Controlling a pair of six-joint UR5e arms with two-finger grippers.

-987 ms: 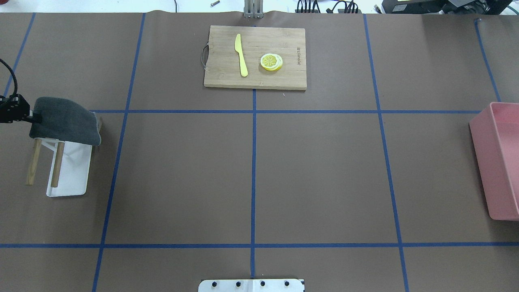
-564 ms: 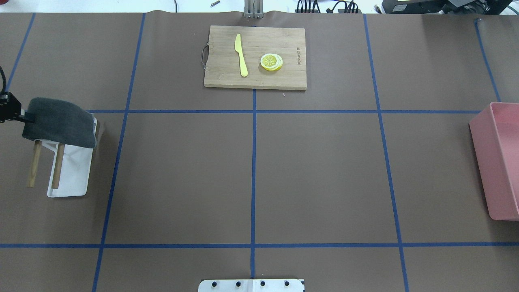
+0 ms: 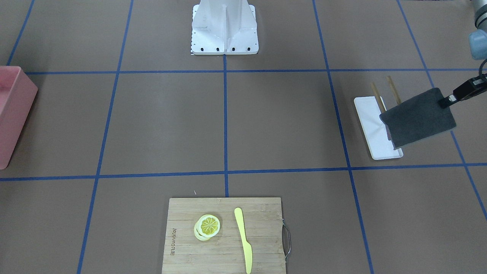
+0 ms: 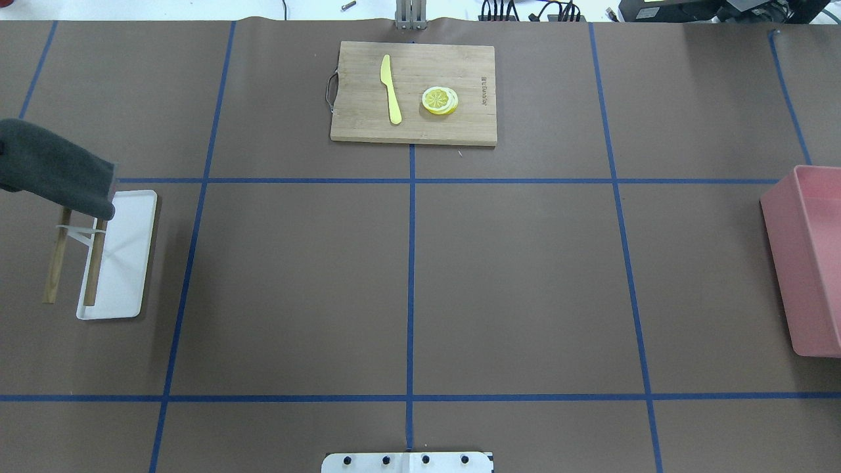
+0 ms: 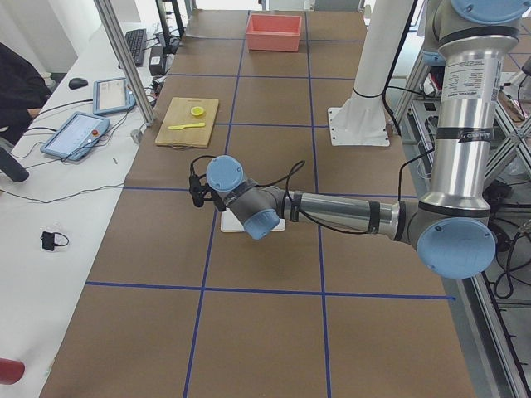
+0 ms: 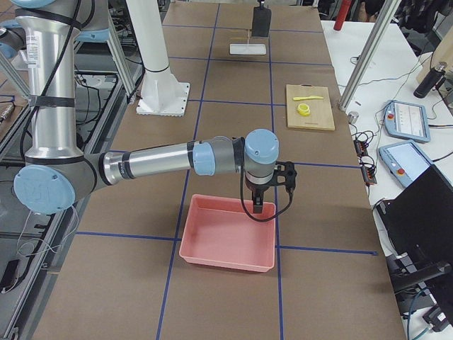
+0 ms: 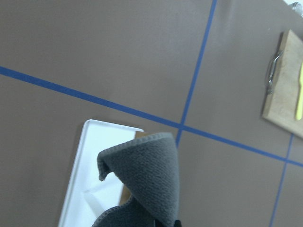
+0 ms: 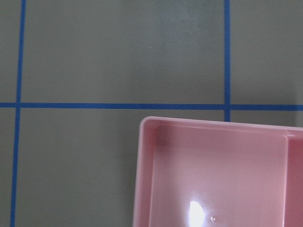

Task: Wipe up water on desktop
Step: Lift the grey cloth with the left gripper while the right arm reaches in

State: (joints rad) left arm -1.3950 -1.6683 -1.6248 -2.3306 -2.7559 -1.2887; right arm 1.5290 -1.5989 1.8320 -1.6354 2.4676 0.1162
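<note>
The desktop [image 4: 512, 276], brown and crossed by blue tape lines, spreads out from the white mounting plate [image 4: 407, 462] at the robot's side. No wet patch can be made out on it in any view.

To the robot's left lies a white tray [image 4: 128, 276], with two wooden sticks [image 4: 54, 263] along its outer edge. Above the far end of that tray, the left gripper [image 3: 444, 101] is clenched on one edge of a dark grey cloth [image 3: 418, 118]. The cloth hangs from it, lifted off the tray and the table. The left wrist camera shows a fold of the cloth drooping over the tray's corner.

To the robot's right, a pink bin [image 4: 811, 263] sits at the table's edge. The right gripper [image 6: 258, 205] hangs over the bin's rim, seen only from the side, so I cannot tell whether its claw is released or clenched.

At the far edge, a wooden cutting board [image 4: 414, 125] carries a yellow knife [image 4: 390, 89] and lemon slices [image 4: 439, 100] side by side, apart.
</note>
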